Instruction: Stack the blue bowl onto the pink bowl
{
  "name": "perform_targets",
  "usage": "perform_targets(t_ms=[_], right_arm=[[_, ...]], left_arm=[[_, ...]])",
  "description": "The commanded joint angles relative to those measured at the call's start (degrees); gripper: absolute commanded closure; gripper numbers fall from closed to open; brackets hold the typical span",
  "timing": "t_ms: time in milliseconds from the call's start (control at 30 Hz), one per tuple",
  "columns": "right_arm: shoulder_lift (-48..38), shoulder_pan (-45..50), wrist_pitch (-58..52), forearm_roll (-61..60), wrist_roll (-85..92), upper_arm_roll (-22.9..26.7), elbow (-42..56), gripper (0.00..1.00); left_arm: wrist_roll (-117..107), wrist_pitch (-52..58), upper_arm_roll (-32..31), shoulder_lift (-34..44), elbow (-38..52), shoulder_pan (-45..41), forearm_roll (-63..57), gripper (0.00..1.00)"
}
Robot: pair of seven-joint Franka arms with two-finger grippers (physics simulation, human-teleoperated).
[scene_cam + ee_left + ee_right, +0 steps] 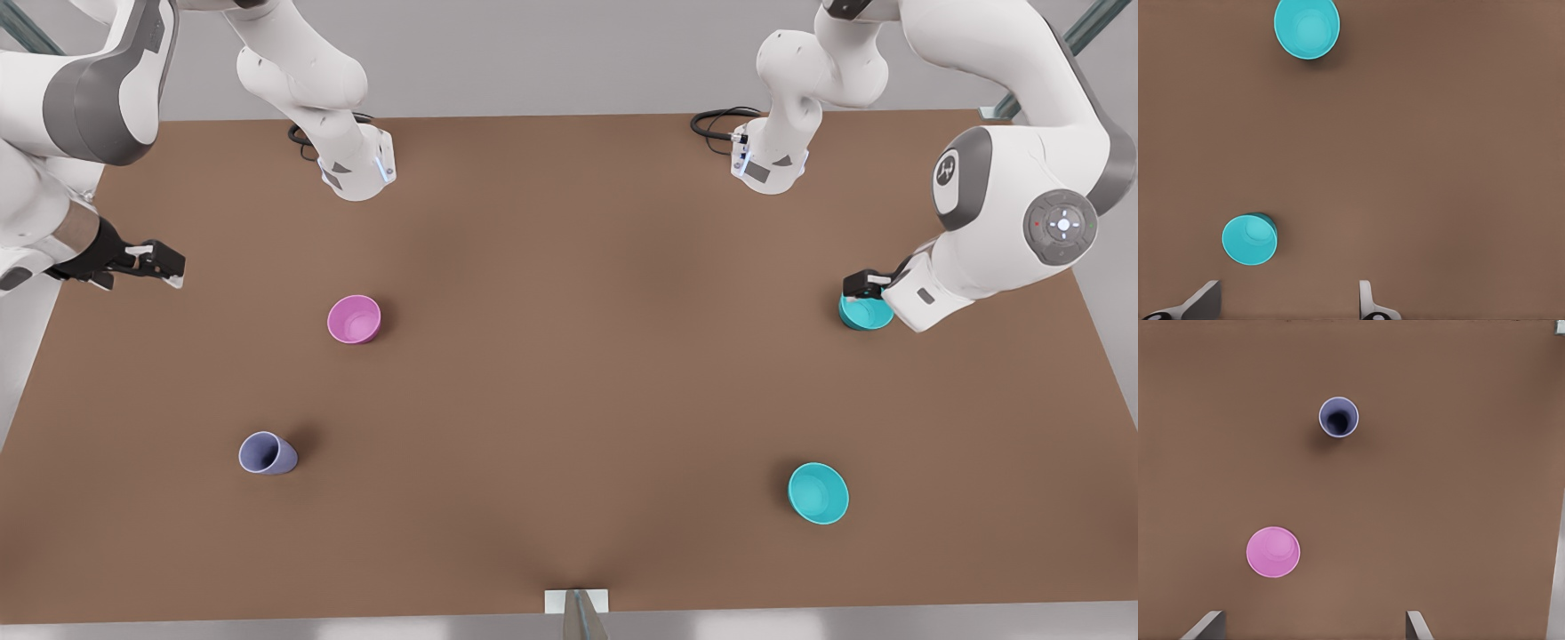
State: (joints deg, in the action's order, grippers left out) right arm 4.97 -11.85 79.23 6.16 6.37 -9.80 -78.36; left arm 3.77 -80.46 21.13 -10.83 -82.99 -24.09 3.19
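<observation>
Judging by its look, the blue bowl (864, 313) is a light, stiff, thin-walled plastic piece with a smooth and probably slippery skin. The sensible hold is a pinch across the rim wall, one finger inside and one outside, with little squeeze so it does not pop out. It is round, so it has no long axis across the table. Its only axis runs vertically, and it stands upright with its mouth open to the ceiling, so any approach angle around the rim serves equally.

On the front view's clock face, centred on the table (569, 267), this bowl sits between 2 and 3 o'clock. A second turquoise bowl (818, 493) lies at about 4 o'clock, well apart from it. The pink bowl (354, 319) stands upright, mouth up, between 9 and 10 o'clock, and a lavender cup (267, 453) sits at 8 o'clock.

The left gripper (867, 284) hangs just beside the blue bowl. In the left wrist view its fingers (1205, 300) are spread wide with nothing between them, and the bowl lies ahead of one finger rather than between the two, so I judge the grasp not yet made.

The right gripper (164, 264) waits near 9 o'clock at the table's edge, fingers (1208, 623) parted and empty, looking down on the pink bowl and the cup.
</observation>
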Motion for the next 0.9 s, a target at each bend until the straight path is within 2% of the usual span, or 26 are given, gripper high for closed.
perform_targets(t_ms=[0, 100, 167, 267, 400, 500, 733, 867], right_arm=[[-0.05, -0.01, 0.66, -0.09, 1.8, -0.04, 0.04, 0.0], [0.22, 0.08, 0.48, -0.01, 1.89, -0.04, 0.13, 0.0], [5.48, -0.1, 0.13, -0.09, 1.63, -0.22, -1.27, 0.0], [4.35, -2.12, 12.43, -3.96, -0.4, -0.22, -17.0, 0.0], [-5.49, -3.87, 31.15, -10.2, -0.57, -0.22, -41.16, 0.0], [-7.87, -4.41, 35.11, -11.69, -0.57, -0.13, -46.62, 0.0], [-10.42, -3.44, 53.21, -15.56, -0.57, -0.22, -62.62, 0.0], [-9.28, -3.26, 57.35, -15.65, -0.57, -0.31, -65.61, 0.0]], left_arm=[[0.89, 0.48, 0.05, 0.11, 0.02, 0.0, -0.03, 0.0], [0.8, 0.39, 0.05, 0.11, 0.02, 0.0, -0.03, 0.0], [0.8, 0.39, 0.05, 0.11, 0.02, 0.0, -0.03, 0.0], [0.8, 0.48, 0.05, 0.11, 0.02, 0.0, -0.03, 0.0], [0.8, 0.74, 0.05, 0.11, 0.02, 0.0, -0.03, 0.0], [0.8, 0.83, 0.05, 0.11, 0.02, 0.0, -0.03, 0.0], [0.45, 2.06, -0.04, 0.11, 0.02, 0.0, -0.03, 0.0], [0.45, 2.15, -0.13, 0.11, 0.02, 0.0, -0.03, 0.0]])
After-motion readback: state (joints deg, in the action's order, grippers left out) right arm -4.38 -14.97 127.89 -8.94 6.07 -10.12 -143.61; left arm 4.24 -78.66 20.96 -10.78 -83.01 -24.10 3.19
